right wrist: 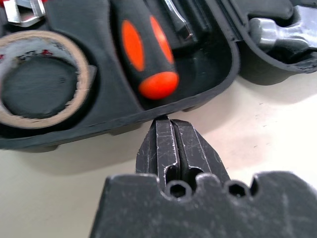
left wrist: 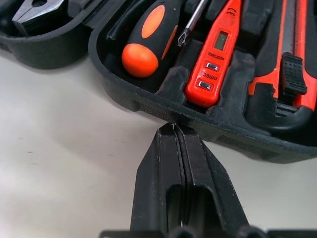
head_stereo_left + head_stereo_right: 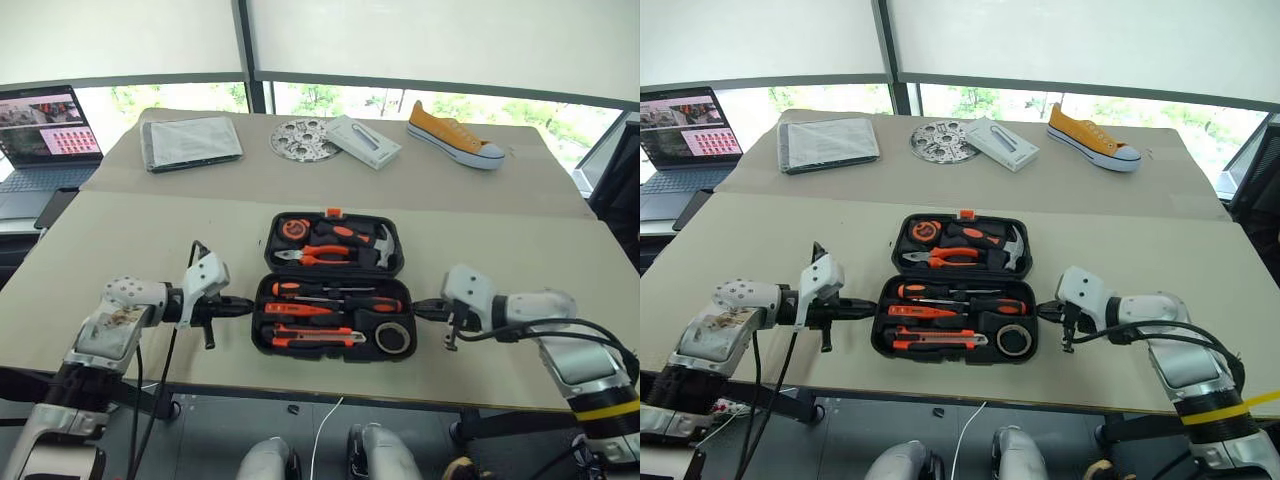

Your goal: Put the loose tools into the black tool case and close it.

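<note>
We look down from the head, both eyes facing forward over the table and open case, our wrist cameras close in at either end of the case, all four views sharing it.

bright window backlight, soft shadows, blurred wrist-view foreground

I note the black tool case, just ahead of my left gripper, is matt moulded plastic with a fine-textured rim. The screwdriver handle beyond my right gripper looks smooth, semi-gloss plastic; the gripper's fingers show scuffed black plastic. The table under both is smooth, matt and pale.
</note>
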